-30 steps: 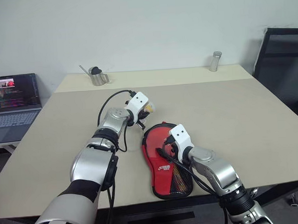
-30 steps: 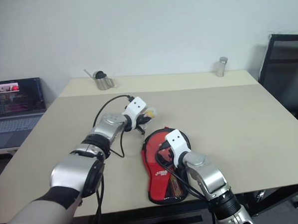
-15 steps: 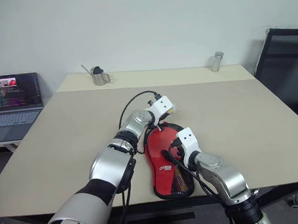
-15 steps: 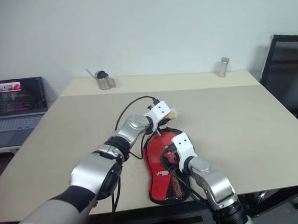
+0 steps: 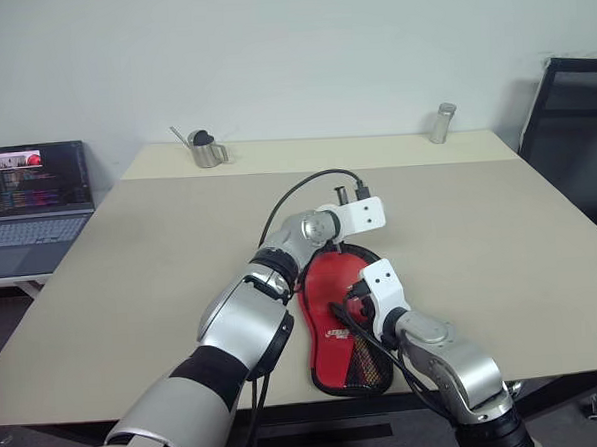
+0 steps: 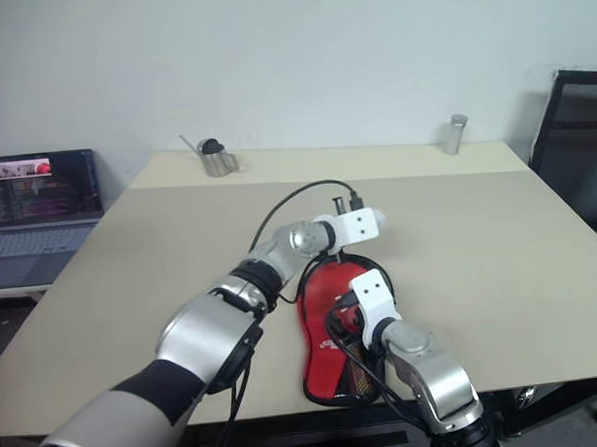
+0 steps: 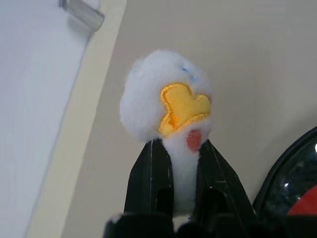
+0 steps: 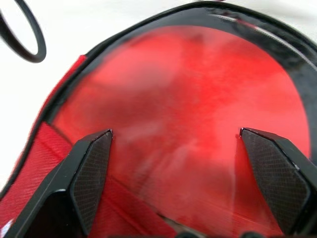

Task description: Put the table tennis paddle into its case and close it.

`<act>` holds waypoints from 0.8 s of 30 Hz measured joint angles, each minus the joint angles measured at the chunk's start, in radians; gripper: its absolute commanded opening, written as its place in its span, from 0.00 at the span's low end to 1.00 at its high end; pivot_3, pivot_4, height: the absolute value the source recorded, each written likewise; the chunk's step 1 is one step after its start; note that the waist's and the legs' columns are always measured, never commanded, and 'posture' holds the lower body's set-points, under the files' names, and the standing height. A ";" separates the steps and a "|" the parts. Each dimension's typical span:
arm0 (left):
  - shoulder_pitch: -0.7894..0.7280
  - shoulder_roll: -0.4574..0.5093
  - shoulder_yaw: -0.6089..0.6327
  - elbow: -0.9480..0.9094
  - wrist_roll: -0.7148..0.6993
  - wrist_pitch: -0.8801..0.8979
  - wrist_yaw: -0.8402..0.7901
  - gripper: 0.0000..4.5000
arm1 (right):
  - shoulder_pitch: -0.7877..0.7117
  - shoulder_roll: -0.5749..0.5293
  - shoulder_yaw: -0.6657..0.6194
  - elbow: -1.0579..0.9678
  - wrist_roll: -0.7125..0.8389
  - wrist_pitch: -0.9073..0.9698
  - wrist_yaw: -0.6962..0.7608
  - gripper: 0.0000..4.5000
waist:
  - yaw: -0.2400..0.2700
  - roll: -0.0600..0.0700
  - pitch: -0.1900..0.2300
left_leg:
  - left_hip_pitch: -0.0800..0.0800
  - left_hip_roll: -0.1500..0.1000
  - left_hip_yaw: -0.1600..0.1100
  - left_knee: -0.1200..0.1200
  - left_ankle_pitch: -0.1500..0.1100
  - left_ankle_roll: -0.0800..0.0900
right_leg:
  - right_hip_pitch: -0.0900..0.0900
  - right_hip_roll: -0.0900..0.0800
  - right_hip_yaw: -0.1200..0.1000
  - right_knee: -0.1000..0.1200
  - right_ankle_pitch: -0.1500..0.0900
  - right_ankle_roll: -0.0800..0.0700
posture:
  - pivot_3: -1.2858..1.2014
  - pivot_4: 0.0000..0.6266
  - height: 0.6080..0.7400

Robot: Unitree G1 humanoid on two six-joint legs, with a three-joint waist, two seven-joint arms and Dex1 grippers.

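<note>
Judging from how things lie, you have the table tennis paddle [image 8: 198,99] seated inside the case [image 5: 347,353] near the table's [image 5: 500,243] front edge, but closing remains: your left gripper [image 7: 179,198] pinches the ball charm [image 7: 166,96], while your right gripper [image 8: 173,163] hangs spread wide over the case.
</note>
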 measured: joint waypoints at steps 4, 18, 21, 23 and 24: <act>-0.021 -0.024 -0.076 0.000 0.079 -0.071 0.067 0.02 | 0.006 0.002 0.002 -0.004 -0.006 0.002 -0.010 1.00 | -0.001 0.000 0.000 | 0.000 0.000 0.000 0.000 0.000 0.000 | -0.001 0.000 0.001 0.000 0.000 0.000 | 0.52 0.24 1.00; -0.026 -0.020 -0.150 0.000 0.155 -0.112 0.113 0.02 | 0.016 0.013 0.012 -0.019 -0.007 0.011 -0.016 1.00 | -0.005 0.000 0.000 | 0.000 0.001 0.001 -0.001 -0.001 0.001 | -0.002 0.001 0.001 0.000 0.000 0.000 | 0.52 0.24 1.00; -0.025 -0.022 -0.124 0.000 0.128 -0.099 0.064 0.02 | 0.015 0.014 0.016 -0.019 -0.007 0.011 -0.016 1.00 | -0.006 0.000 0.000 | 0.000 0.001 0.001 -0.001 -0.001 0.001 | -0.002 0.001 0.001 0.000 0.000 0.000 | 0.52 0.24 1.00; -0.025 -0.027 -0.098 0.000 0.095 -0.081 -0.001 0.02 | 0.015 0.015 0.020 -0.018 -0.007 0.011 -0.016 1.00 | -0.007 0.000 0.000 | 0.000 0.001 0.001 -0.001 -0.001 0.001 | -0.002 0.001 0.000 0.000 0.000 0.000 | 0.52 0.24 1.00; -0.024 -0.028 -0.086 -0.001 0.084 -0.075 -0.032 0.02 | 0.014 0.016 0.024 -0.017 -0.007 0.011 -0.016 1.00 | -0.009 0.000 0.000 | 0.000 0.001 0.001 -0.001 -0.001 0.001 | -0.002 0.001 0.000 0.000 0.000 0.000 | 0.52 0.24 1.00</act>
